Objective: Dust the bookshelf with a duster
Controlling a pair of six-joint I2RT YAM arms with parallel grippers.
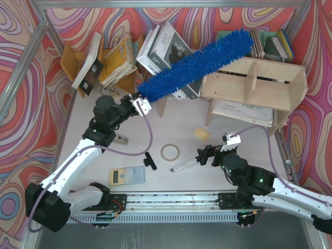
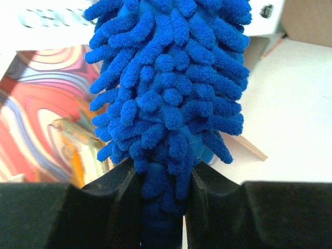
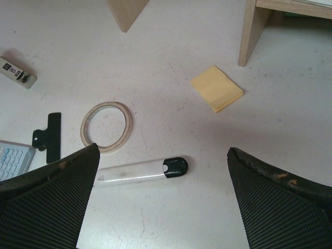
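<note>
With our left hand (image 1: 140, 106) clenched on the duster (image 1: 197, 62) at its handle, we should drag the far fluffy end lightly along the bookshelf (image 1: 275, 93).

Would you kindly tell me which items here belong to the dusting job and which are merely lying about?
Belongs to the job: duster, clamped in the left end effector; bookshelf.

Just lying about: tape roll, marker pen, yellow sticky notes, calculator, black binder clip.
</note>
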